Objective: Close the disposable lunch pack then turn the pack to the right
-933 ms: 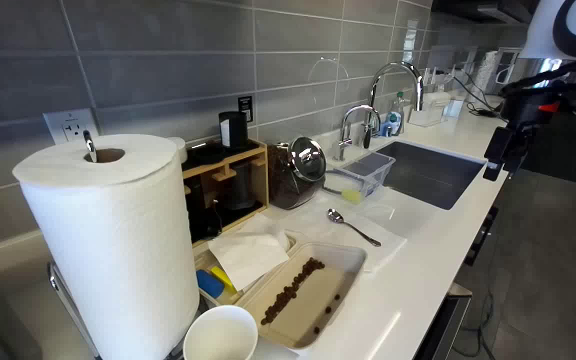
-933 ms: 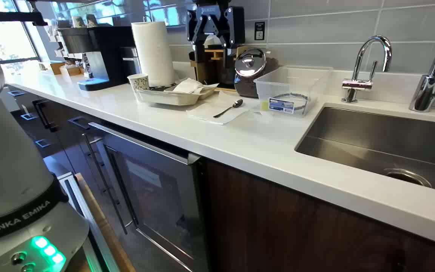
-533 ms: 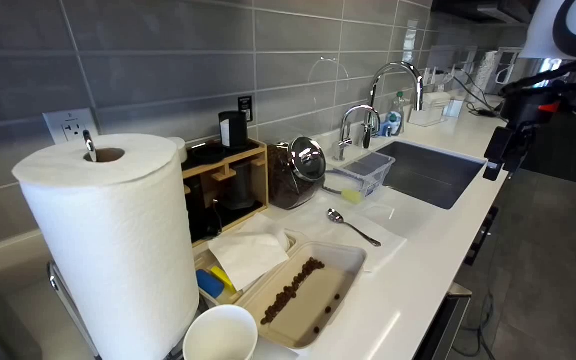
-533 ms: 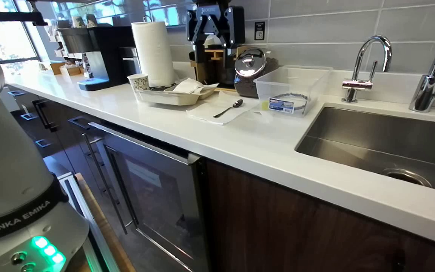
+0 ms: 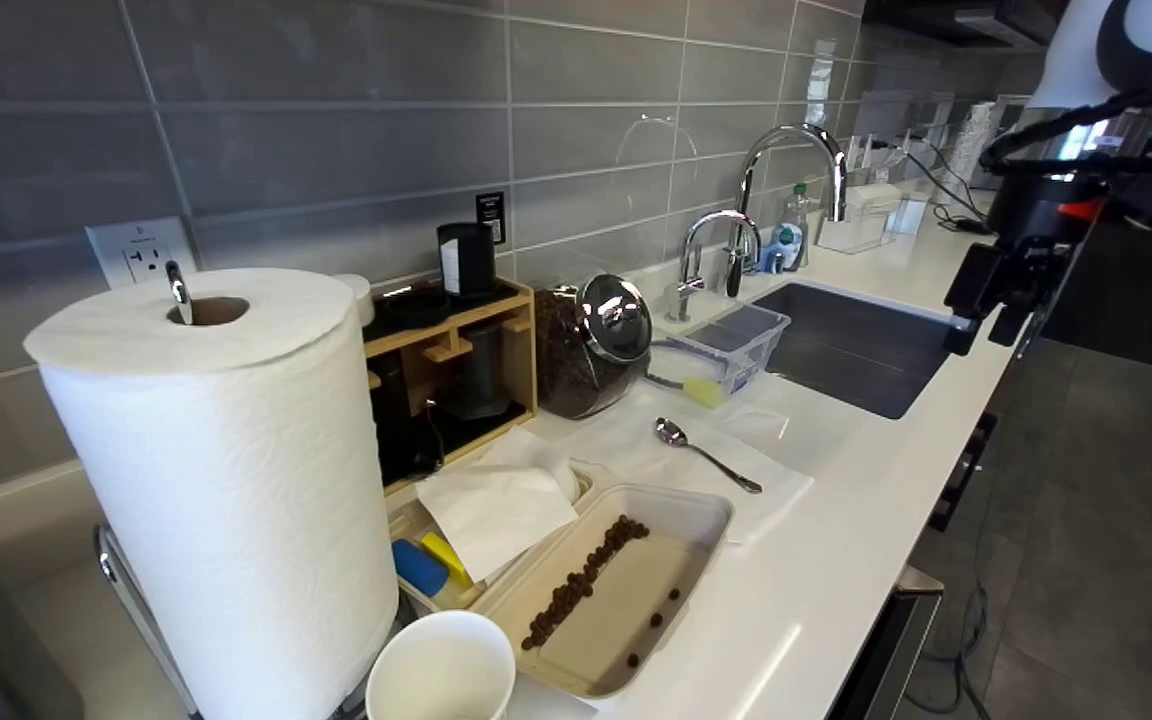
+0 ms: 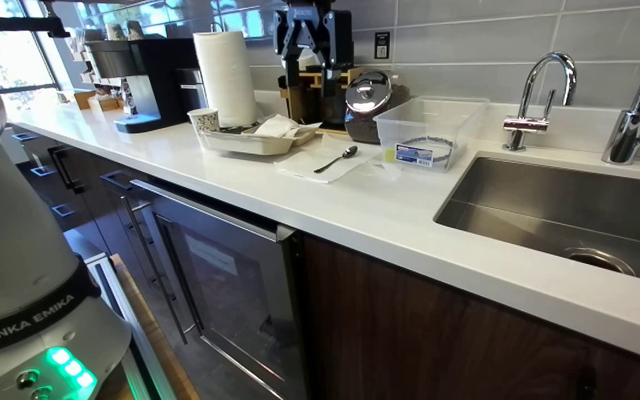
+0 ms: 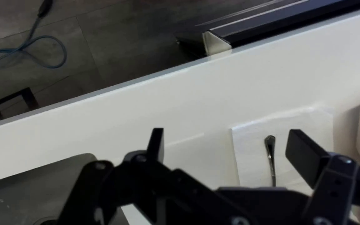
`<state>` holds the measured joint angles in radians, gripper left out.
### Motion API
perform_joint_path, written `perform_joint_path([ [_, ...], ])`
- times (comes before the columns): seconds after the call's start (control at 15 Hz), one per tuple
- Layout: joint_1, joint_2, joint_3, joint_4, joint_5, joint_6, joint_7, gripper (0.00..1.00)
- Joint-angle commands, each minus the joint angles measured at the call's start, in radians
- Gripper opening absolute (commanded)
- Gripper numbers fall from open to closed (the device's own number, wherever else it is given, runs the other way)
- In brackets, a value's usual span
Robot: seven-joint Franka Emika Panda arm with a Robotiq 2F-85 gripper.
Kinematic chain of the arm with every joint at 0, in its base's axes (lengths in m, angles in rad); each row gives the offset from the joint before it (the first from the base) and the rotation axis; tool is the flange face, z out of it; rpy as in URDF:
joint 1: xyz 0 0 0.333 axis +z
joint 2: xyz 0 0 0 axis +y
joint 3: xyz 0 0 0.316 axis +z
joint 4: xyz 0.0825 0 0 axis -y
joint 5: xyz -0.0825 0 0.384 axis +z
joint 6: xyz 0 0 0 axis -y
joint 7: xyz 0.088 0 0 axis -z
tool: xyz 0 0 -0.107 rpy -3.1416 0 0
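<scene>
One end effector (image 6: 310,83), jaws parted | shifted slightly left in both exterior views | lunch pack (image 5: 624,592) unmoved, unclosed

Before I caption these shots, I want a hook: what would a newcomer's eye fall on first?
Probably the tall white paper towel roll, large at the left of an exterior view. Just right of it, on the glossy white counter, the beige clamshell lunch pack lies open, small dark brown round pieces in its right half. The black two-fingered gripper stands out too, hanging open at the top of an exterior view.
</scene>
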<state>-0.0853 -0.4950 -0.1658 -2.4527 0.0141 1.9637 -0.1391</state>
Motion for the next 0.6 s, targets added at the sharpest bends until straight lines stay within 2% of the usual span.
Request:
perform_joint_path([
  [0.0,0.052,0.071,0.057,0.069,0.163,0.019,0.132,1.00],
  [0.27,0.089,0.141,0.139,0.131,0.285,0.078,0.283,1.00],
  [0.53,0.125,0.204,0.199,0.143,0.368,0.138,0.378,1.00],
])
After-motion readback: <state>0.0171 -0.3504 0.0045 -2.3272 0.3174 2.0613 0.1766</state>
